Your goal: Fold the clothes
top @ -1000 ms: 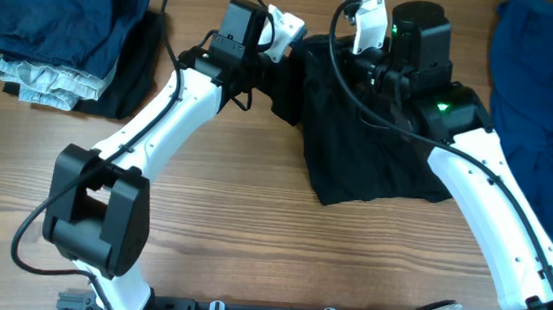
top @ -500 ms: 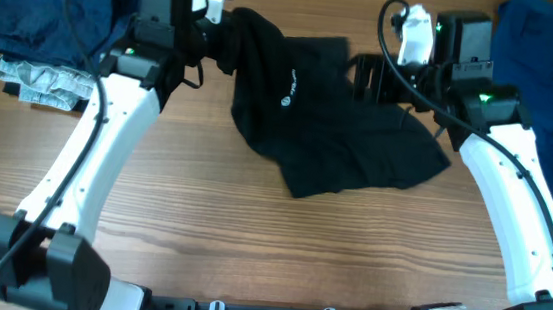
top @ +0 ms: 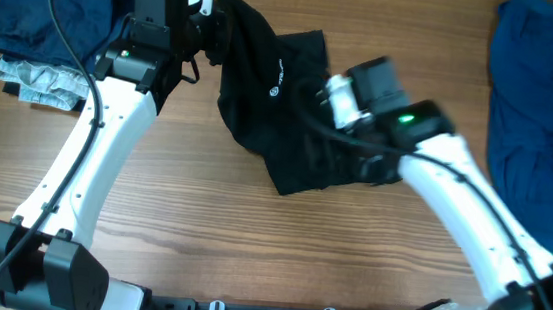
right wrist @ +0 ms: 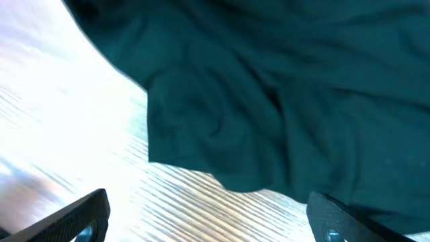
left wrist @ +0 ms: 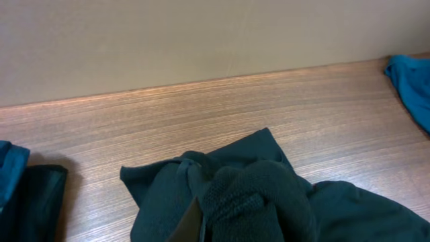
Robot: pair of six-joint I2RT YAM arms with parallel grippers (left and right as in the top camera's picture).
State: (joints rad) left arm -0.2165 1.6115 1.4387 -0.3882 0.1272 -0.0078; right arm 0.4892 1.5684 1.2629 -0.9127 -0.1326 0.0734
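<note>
Shirt (top: 289,126): black, unfolded and rumpled, with a small white logo (top: 275,83). It lies mid-table, toward the far edge, and its upper left end is drawn up into a bunch. The left gripper (top: 208,21) is clenched on that bunch. In the left wrist view cloth swallows the fingers and only a dark sliver shows. The right gripper (right wrist: 209,225) hangs over the shirt's lower edge, jaws wide and nothing between them. From overhead its fingers are lost against the black cloth, and its own view is smeared. A blue garment (top: 542,108) lies spread at the right, cut off by the frame. A pile (top: 61,31) of folded clothes sits far left. Bare table (top: 249,243) lies between the shirt and the near edge; a wall (left wrist: 201,40) backs the far edge.
</note>
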